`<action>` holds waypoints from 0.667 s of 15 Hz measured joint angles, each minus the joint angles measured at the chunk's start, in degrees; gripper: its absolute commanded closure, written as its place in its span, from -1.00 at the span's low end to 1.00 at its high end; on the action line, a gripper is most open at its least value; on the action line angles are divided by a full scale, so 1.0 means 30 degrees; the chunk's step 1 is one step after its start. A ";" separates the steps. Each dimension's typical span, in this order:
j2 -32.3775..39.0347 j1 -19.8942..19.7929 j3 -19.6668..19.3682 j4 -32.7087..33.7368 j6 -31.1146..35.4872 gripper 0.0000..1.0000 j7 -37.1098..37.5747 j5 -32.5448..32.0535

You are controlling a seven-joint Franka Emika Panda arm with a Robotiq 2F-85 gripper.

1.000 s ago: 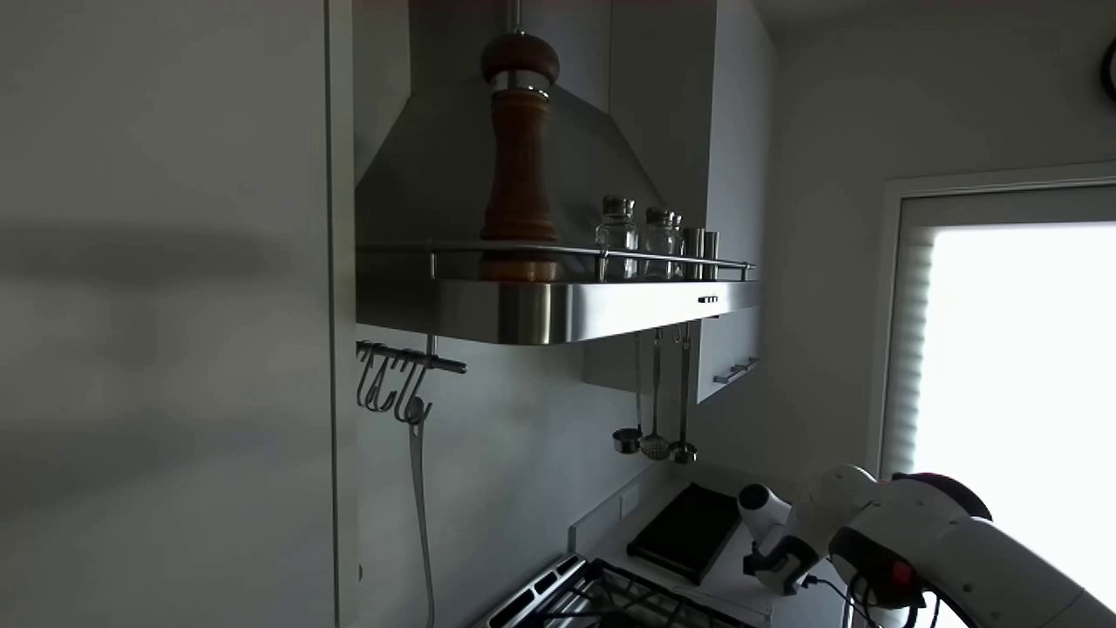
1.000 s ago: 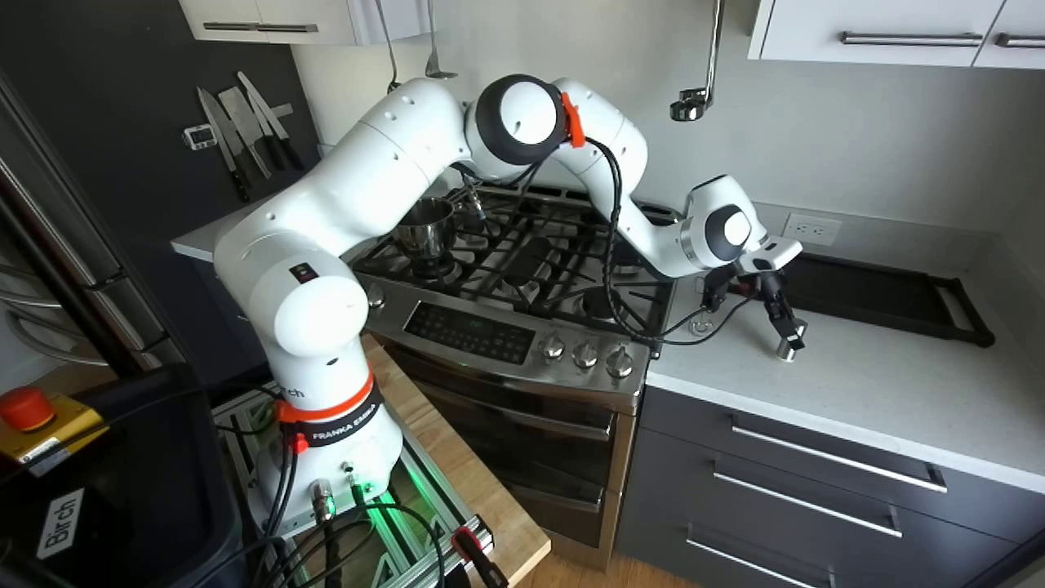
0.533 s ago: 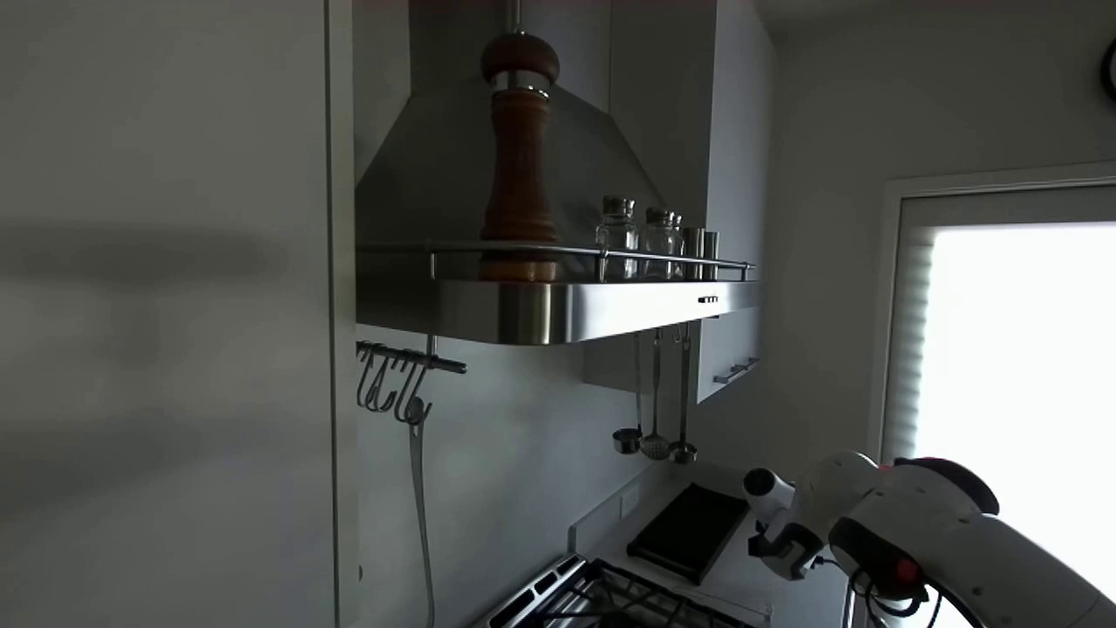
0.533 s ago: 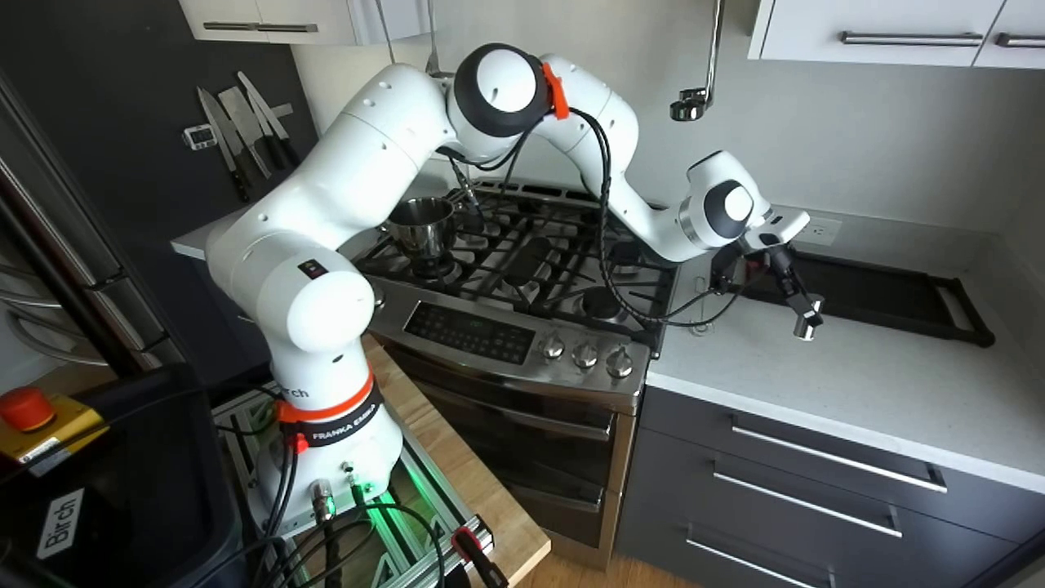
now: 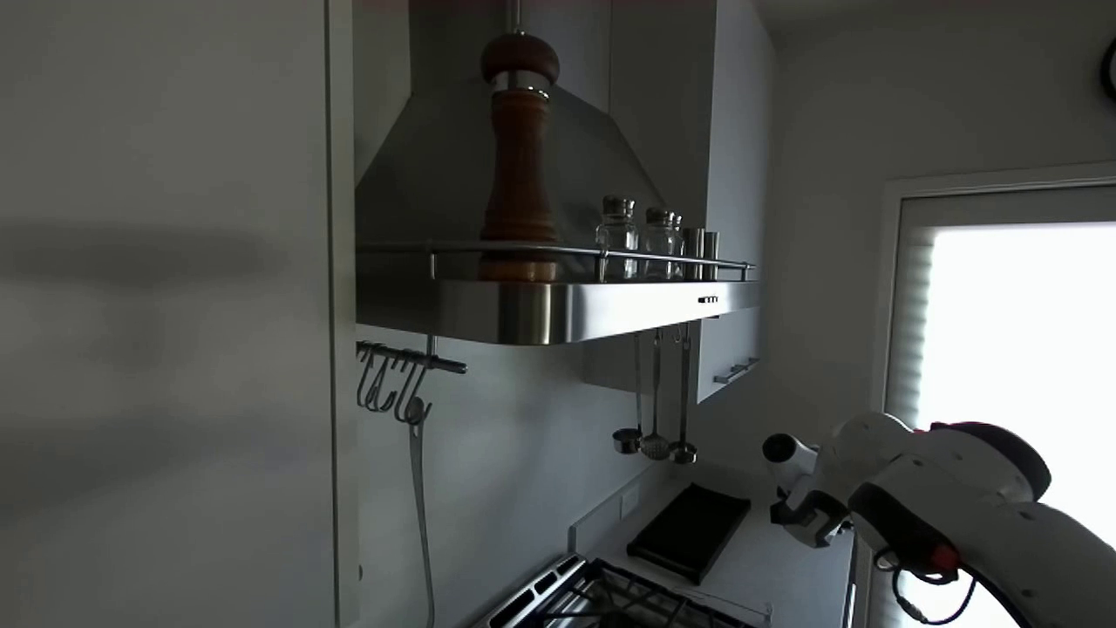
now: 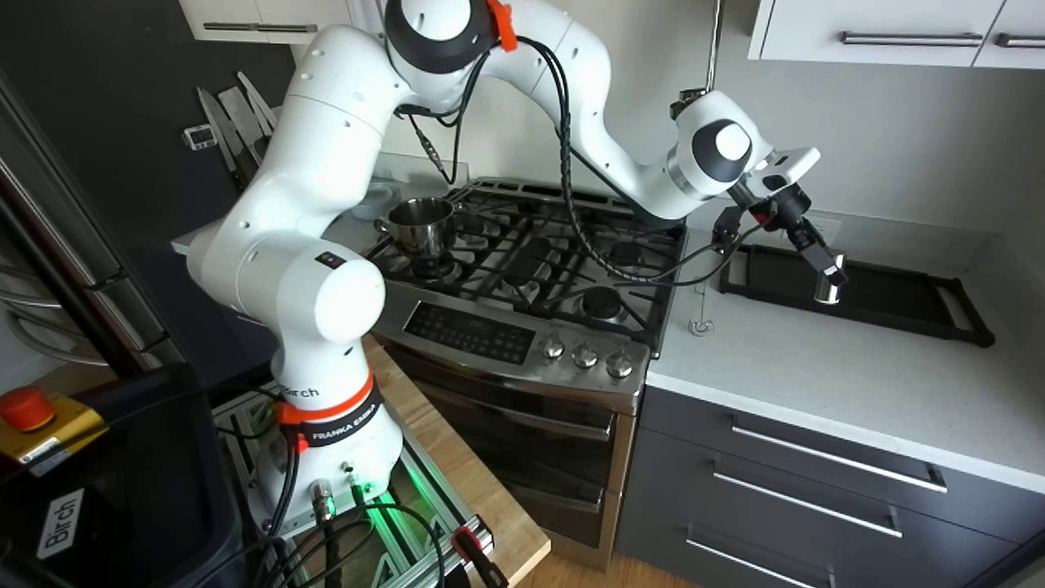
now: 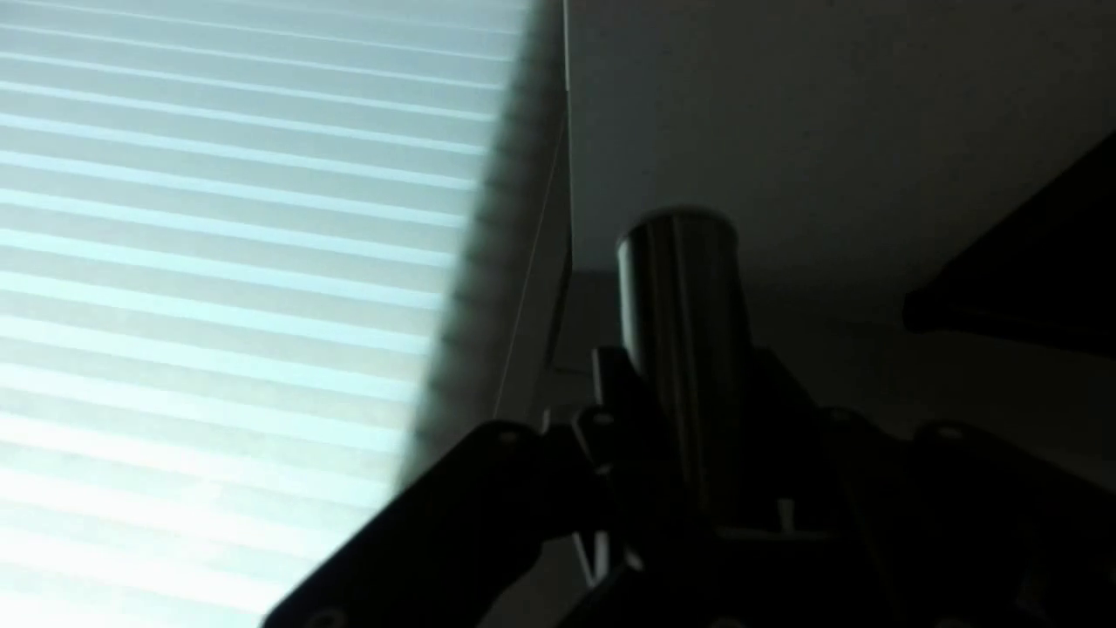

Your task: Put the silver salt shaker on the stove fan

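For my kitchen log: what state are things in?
Silver salt shaker: held in the air
Fingers: closed on the shaker
Stove fan: can't tell if running
Wooden pepper mill: upright
Glass jars: lidded, upright
Steel pot: uncovered
Burners: no flame visible
Oven doors: shut
Drawers: shut
Cabinet doors: shut
Window blind: lowered

Blinds (image 5: pixel 1020 349) blown out at right in an exterior view, rest dim; pincer (image 7: pixel 689 375) near-black, low in wrist view.
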 measured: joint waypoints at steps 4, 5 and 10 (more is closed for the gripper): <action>-0.1853 0.1880 -0.1883 -0.1601 -0.0065 0.28 -0.0094 -0.0880; -0.1897 0.1862 -0.1858 -0.1552 -0.0065 0.28 -0.0100 -0.0880; -0.1626 0.1801 -0.1799 -0.1453 -0.0065 0.78 -0.0098 -0.0880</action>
